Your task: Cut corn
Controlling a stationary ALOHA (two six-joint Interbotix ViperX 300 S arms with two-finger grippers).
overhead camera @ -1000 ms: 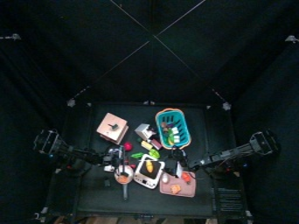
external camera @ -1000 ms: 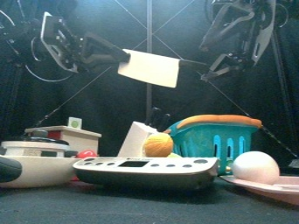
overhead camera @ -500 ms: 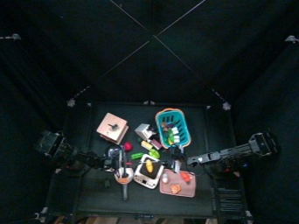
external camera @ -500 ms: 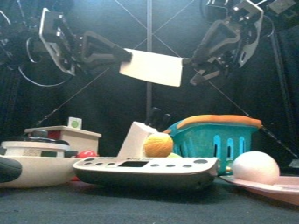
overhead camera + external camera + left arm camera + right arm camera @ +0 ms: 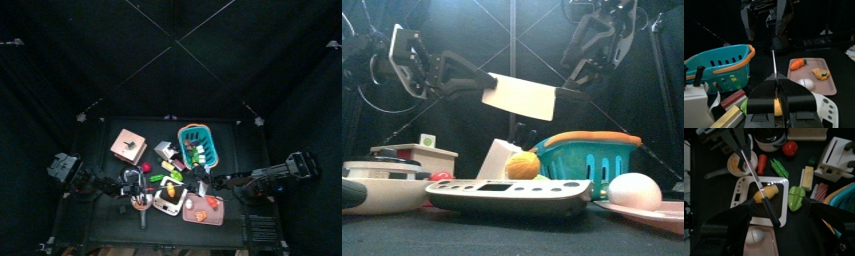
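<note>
Fingers: the left gripper (image 5: 775,84) is clamped on the blade end of the knife (image 5: 520,97). The right gripper (image 5: 779,208) has its jaws spread wide and nothing between them.
Corn: a short yellow-orange piece (image 5: 765,193) lying on the white board (image 5: 745,203) near the table's front edge, its long side running slantwise across the board.
Knife over corn: the right wrist view looks down past the blade with the corn under it. The front view shows the broad white blade high in the air, well above everything on the table, so no cut has begun.
Blade line: in the left wrist view the blade shows as a thin upright line, so it is edge-on and not leaning. Keeping it so on the way down should give a clean split instead of a skid.
Aim: bring the edge across the middle of the corn, square to its length. A round piece hit off-centre would probably roll away.
Steadying: the free right gripper hangs above the board and could pin one end of the corn, provided its jaws stay clear of the blade's path.
Descent: straight down and slowly, pressing only once the edge touches.
Neighbours: a green vegetable (image 5: 795,198) lies just beside the board. The teal basket (image 5: 589,160) stands behind it, and the pink tray (image 5: 823,84) with an egg (image 5: 633,190) sits on the right arm's side. A sideways swing could knock any of them.
</note>
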